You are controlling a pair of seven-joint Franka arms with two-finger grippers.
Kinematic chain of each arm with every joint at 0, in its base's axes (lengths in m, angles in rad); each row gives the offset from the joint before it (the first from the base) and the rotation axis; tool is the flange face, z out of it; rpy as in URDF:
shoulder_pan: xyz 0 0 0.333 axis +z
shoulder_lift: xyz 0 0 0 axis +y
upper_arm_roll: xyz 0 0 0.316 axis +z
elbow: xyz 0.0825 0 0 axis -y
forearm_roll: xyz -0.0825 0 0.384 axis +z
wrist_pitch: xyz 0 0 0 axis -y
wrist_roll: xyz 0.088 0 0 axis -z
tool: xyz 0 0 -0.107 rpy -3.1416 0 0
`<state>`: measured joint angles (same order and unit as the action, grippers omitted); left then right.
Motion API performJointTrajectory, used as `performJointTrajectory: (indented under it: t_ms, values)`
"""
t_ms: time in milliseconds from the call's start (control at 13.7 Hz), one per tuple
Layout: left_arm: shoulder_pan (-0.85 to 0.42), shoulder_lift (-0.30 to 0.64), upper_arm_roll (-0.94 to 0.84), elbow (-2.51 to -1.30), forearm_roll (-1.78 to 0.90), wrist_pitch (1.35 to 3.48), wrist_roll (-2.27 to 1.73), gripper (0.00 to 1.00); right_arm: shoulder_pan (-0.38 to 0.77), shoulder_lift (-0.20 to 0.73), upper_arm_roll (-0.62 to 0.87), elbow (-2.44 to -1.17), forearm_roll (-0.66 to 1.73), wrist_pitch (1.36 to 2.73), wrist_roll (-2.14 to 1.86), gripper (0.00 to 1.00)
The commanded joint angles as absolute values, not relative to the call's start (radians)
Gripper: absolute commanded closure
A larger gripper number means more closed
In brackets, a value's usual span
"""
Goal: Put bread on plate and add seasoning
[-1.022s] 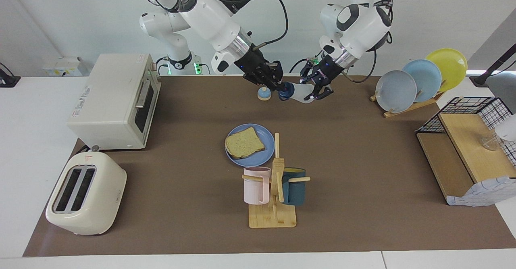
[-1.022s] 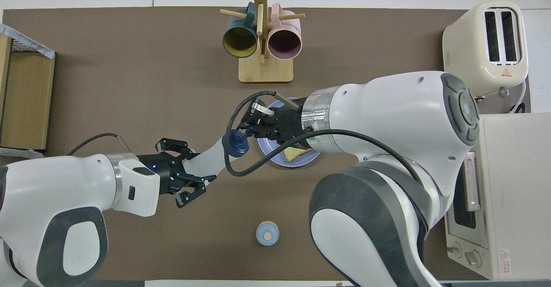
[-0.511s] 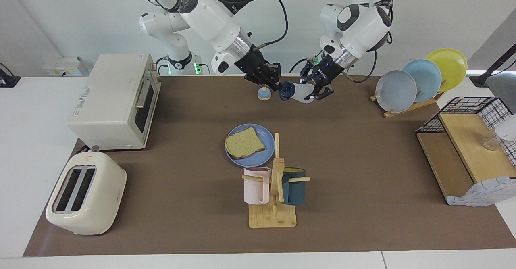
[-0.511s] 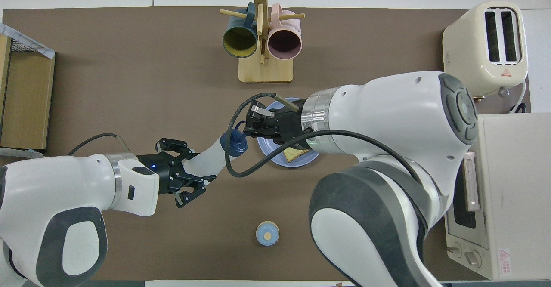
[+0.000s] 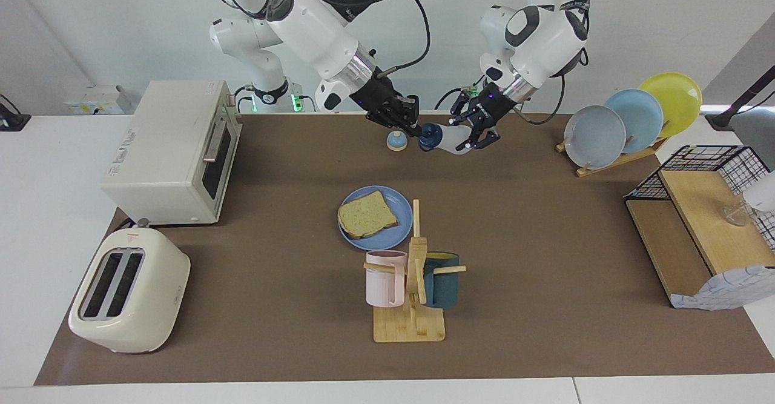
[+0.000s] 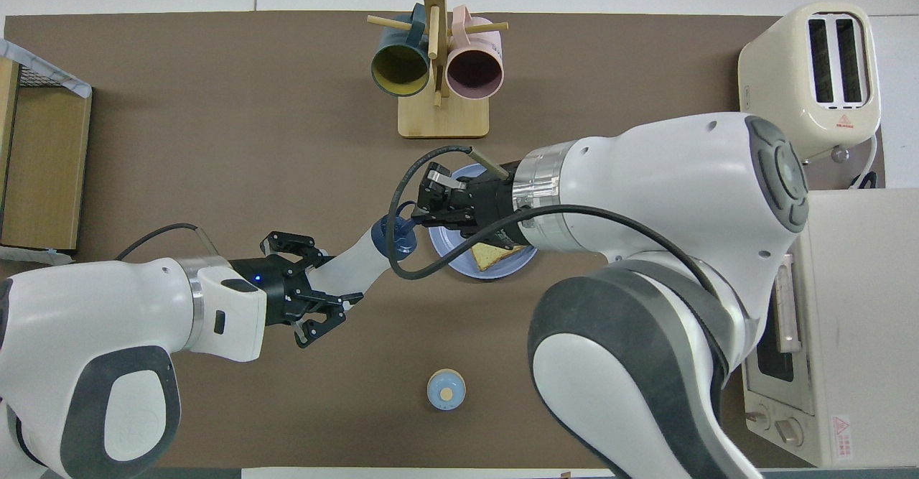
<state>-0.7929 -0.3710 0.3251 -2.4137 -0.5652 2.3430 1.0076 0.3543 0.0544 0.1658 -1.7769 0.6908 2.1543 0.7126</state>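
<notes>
The bread (image 5: pixel 367 215) lies on the blue plate (image 5: pixel 390 233) in the middle of the table; in the overhead view the right arm hides most of the plate (image 6: pixel 446 255) and the bread (image 6: pixel 492 256). My left gripper (image 5: pixel 470 139) (image 6: pixel 329 284) is shut on the white body of the seasoning bottle (image 5: pixel 449 137) (image 6: pixel 359 260), holding it on its side in the air. The bottle's navy cap (image 5: pixel 428 135) (image 6: pixel 393 239) points toward the right arm. My right gripper (image 5: pixel 415 128) (image 6: pixel 420 210) is shut at that cap, fingertips on its loop.
A blue-domed bell (image 5: pixel 396 141) sits below the two grippers. A mug rack (image 5: pixel 412 307) stands just past the plate. A toaster oven (image 5: pixel 172 149) and toaster (image 5: pixel 127 289) are at the right arm's end, a plate rack (image 5: pixel 629 122) and wire shelf (image 5: pixel 708 222) at the left arm's.
The right gripper's fingers have closed at the bottle's cap. Both grippers and the bottle stayed at about the same height. Bread and plate have not moved.
</notes>
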Motion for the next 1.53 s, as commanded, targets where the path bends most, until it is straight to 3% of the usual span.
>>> performJointTrajectory:
  t_ms: [0, 438, 511, 584, 949, 1168, 1459]
  values:
    - [-0.796, -0.403, 0.327, -2.444, -0.571, 2.347, 1.006, 1.00, 0.281, 0.040, 0.164, -1.779, 0.758, 2.128, 0.715, 1.00]
    - [-0.787, -0.405, 0.327, -2.444, -0.571, 2.316, 1.014, 1.00, 0.265, 0.037, 0.163, -1.784, 0.782, 2.123, 0.704, 1.00]
    - [-0.787, -0.405, 0.327, -2.442, -0.571, 2.316, 1.014, 1.00, 0.265, 0.035, 0.161, -1.786, 0.778, 2.123, 0.703, 0.27]
    - [-0.787, -0.405, 0.327, -2.444, -0.571, 2.316, 1.014, 1.00, 0.267, 0.032, 0.161, -1.789, 0.769, 2.122, 0.701, 0.00]
    - [-0.790, -0.388, 0.301, -2.418, -0.558, 2.324, 0.980, 1.00, 0.264, 0.008, 0.161, -1.786, 0.517, 2.075, 0.672, 0.00]
    - [-0.787, -0.310, 0.279, -2.321, -0.363, 2.300, 0.834, 1.00, 0.258, -0.020, 0.146, -1.784, 0.432, 2.047, 0.530, 0.00]
    - [-0.799, -0.146, 0.255, -2.121, -0.177, 2.179, 0.692, 1.00, 0.120, -0.028, 0.107, -1.724, 0.266, 1.725, 0.233, 0.00]
